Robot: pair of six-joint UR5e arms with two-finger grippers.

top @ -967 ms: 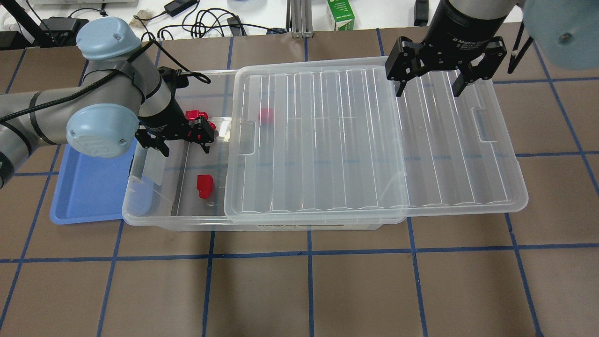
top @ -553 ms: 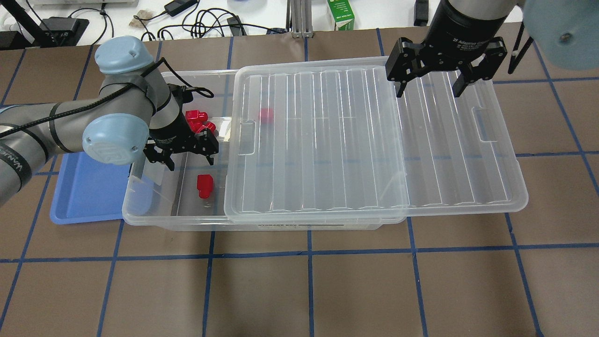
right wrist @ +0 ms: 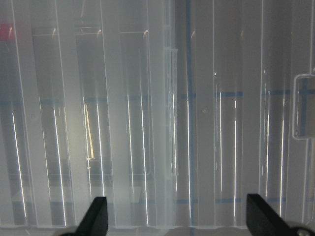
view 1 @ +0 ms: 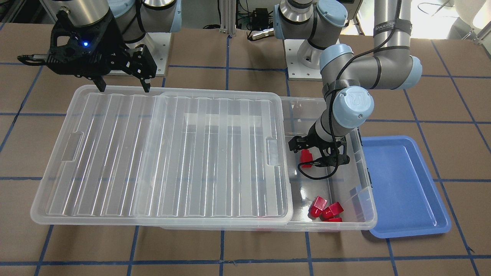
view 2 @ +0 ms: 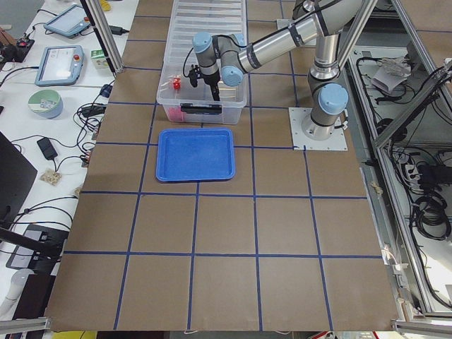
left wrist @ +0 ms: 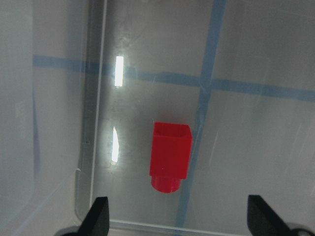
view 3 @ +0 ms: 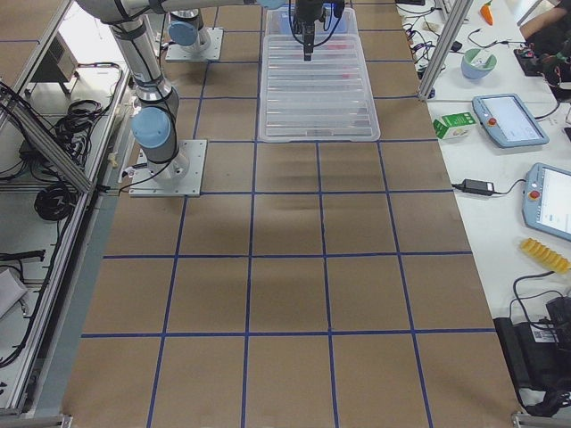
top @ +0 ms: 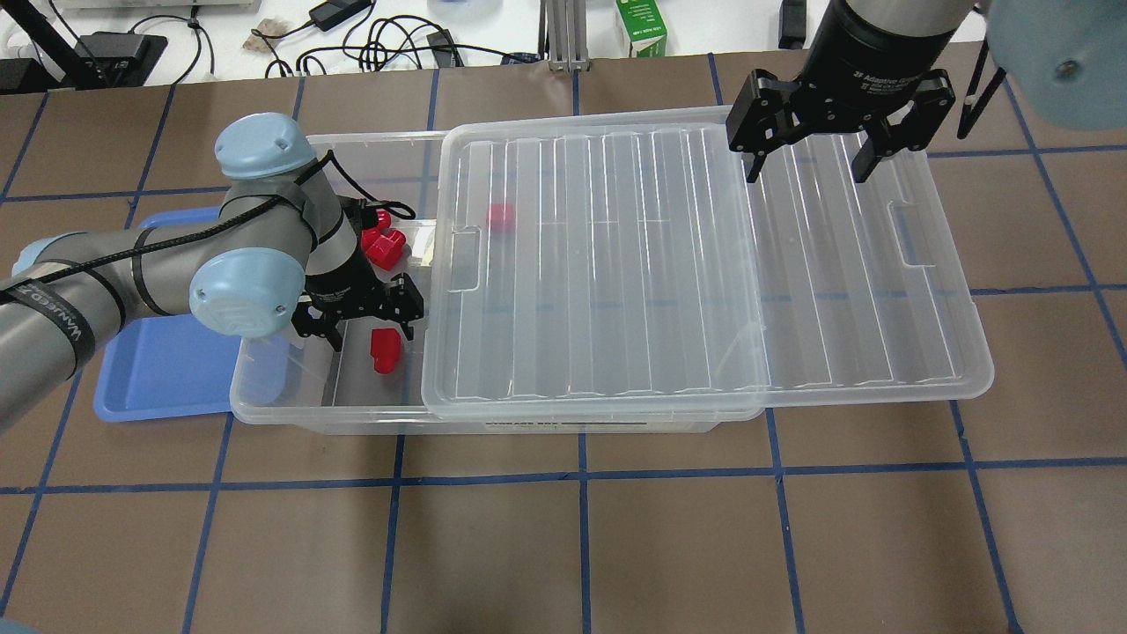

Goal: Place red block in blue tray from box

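Glossy red block [left wrist: 170, 158], boxy body, narrower round knob

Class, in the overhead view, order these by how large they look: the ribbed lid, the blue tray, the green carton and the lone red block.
1. ribbed lid
2. blue tray, though partly hidden in this view
3. green carton, cut off at the frame's top
4. red block
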